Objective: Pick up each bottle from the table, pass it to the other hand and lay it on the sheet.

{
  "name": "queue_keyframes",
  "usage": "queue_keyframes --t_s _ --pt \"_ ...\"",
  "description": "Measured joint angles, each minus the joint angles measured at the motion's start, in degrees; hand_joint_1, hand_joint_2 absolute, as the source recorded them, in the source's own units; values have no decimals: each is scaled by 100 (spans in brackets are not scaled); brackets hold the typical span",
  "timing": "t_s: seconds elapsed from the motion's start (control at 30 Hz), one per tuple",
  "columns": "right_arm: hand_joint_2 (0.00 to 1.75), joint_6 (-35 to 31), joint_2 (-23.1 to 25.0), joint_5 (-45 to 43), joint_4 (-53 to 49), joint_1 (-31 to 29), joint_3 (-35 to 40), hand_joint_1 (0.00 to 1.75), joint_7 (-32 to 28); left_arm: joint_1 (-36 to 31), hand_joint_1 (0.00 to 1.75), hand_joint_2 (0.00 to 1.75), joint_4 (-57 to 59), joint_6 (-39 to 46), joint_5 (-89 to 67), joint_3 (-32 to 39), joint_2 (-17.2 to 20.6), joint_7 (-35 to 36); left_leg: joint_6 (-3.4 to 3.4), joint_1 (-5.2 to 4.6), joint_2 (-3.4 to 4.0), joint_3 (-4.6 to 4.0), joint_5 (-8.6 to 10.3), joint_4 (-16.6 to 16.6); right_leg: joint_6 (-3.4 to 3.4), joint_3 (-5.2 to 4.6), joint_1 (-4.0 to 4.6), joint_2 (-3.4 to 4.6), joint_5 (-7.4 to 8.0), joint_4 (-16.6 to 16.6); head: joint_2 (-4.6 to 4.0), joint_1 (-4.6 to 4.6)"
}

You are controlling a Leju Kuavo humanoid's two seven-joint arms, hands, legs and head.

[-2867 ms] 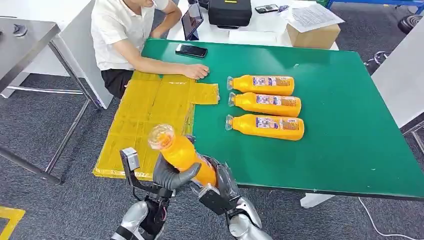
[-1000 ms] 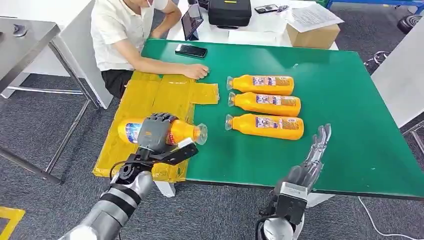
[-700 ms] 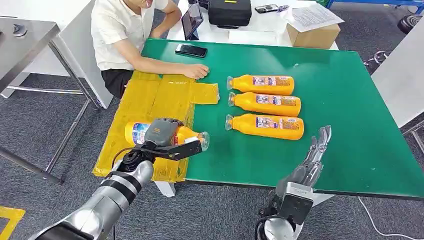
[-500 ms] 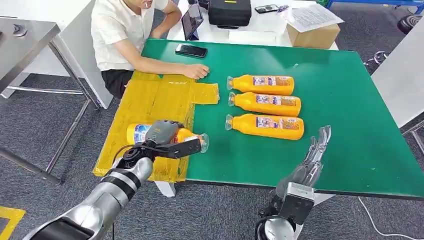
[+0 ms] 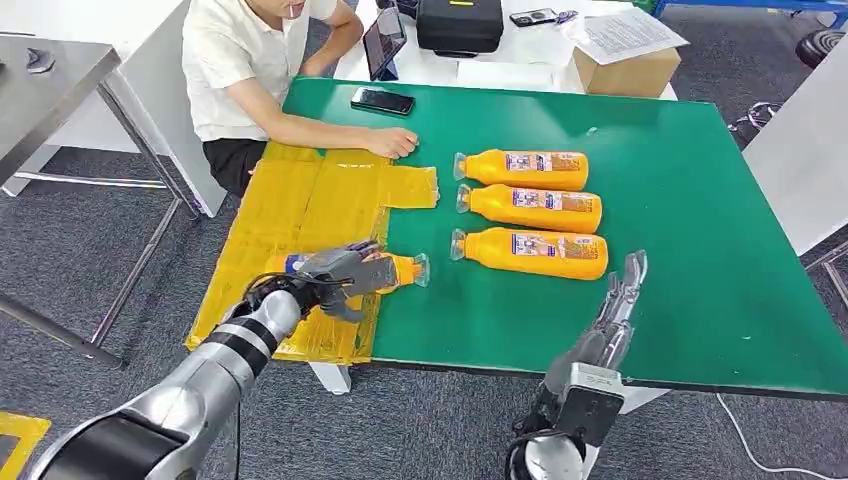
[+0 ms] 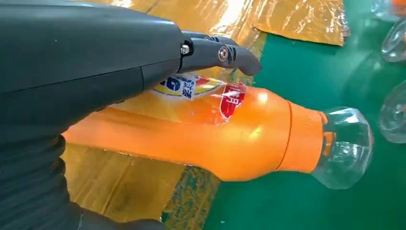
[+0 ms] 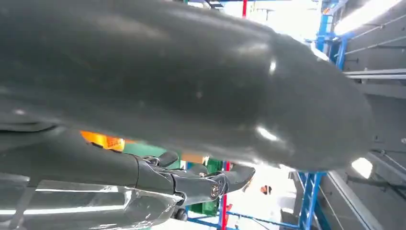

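The orange plastic juice bottle with a clear cap (image 5: 395, 270) lies on the yellow crinkled sheet (image 5: 300, 205), cap over the green table (image 5: 680, 180). The left hand (image 5: 340, 270) rests over it, fingers loosening. The right hand (image 5: 618, 300) hovers with straight, spread fingers near 3 more bottles (image 5: 530, 205). Full and smooth, probably heavy and slippery; its labelled middle looks best to grasp.

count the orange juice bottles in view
4. Three lie side by side on the green table: far, middle, near. The fourth bottle lies under the left hand, body on the yellow sheet.
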Motion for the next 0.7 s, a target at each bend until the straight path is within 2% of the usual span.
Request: queue_keyframes --t_s 0.4,0.57,0.7 --pt "0 2 -33 13 197 -59 42 0 0 -56 0 175 234 -74 72 26 -31 17 0 0 0 0 0 0 0 -1 0 0 0 0 0 0" --pt "0 2 -39 157 249 -56 35 0 2 -24 0 175 247 74 271 -30 -85 -435 0 0 -2 0 0 0 0 -1 0 -1 0 0 0 2" --pt "0 2 -39 275 249 -19 11 0 2 410 0 175 -456 680 729 -81 -256 -1037 0 -3 -1 -1 -1 0 0 -1 -1 0 0 -1 0 0"
